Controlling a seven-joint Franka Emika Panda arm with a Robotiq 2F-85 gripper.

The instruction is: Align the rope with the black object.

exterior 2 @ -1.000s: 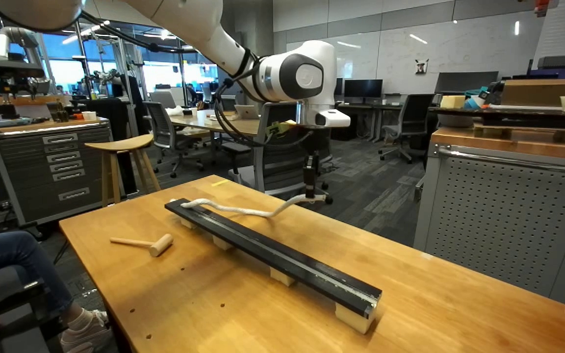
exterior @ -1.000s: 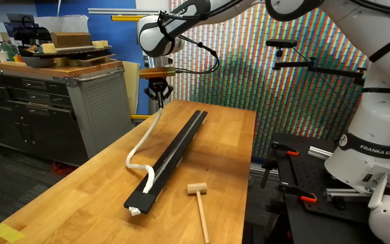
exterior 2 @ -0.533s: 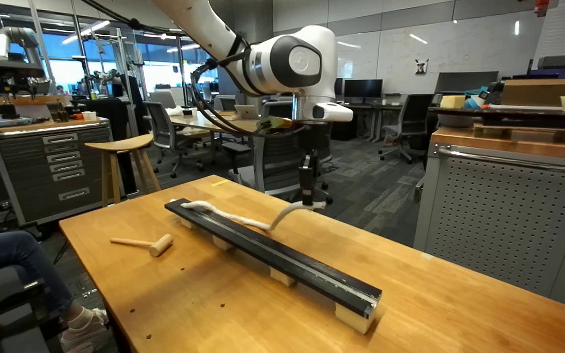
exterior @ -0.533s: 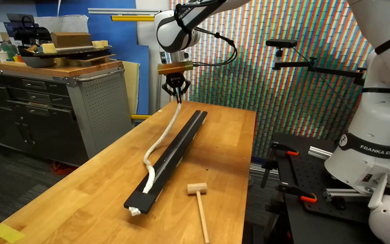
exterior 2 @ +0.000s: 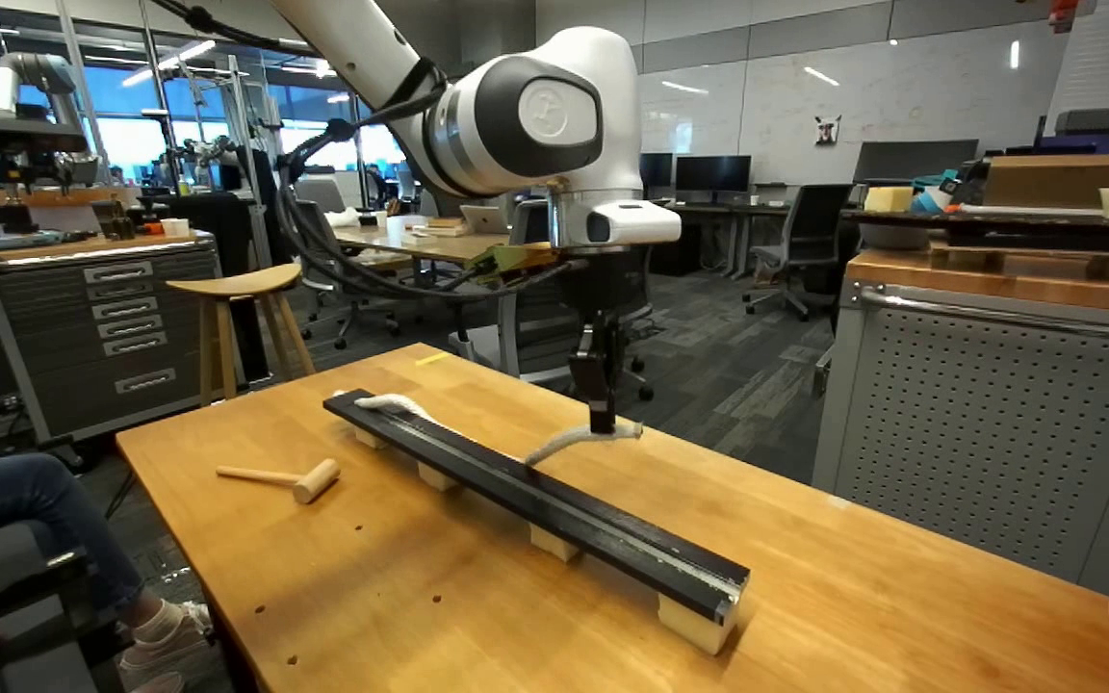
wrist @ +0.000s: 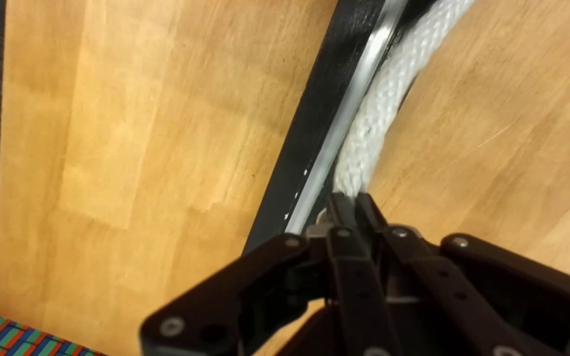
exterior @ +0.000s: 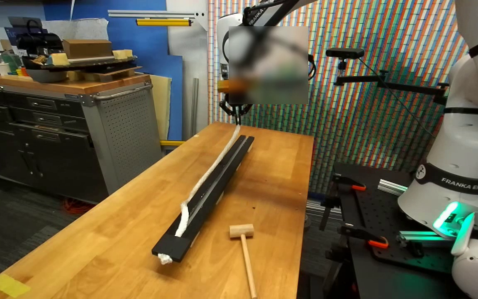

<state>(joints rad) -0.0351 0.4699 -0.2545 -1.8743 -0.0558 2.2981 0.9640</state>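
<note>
Rope (wrist: 383, 99) slants along the black bar (wrist: 317, 118) in the wrist view; I see the hand (wrist: 352, 199) pinching it, hardly a gap! In an exterior view it lies on the bar's near end, kinks, tracks the edge, mallet (exterior: 243, 233) well apart. In an exterior view its tip juts past the hand, above the desk (exterior 2: 477, 577).
</note>
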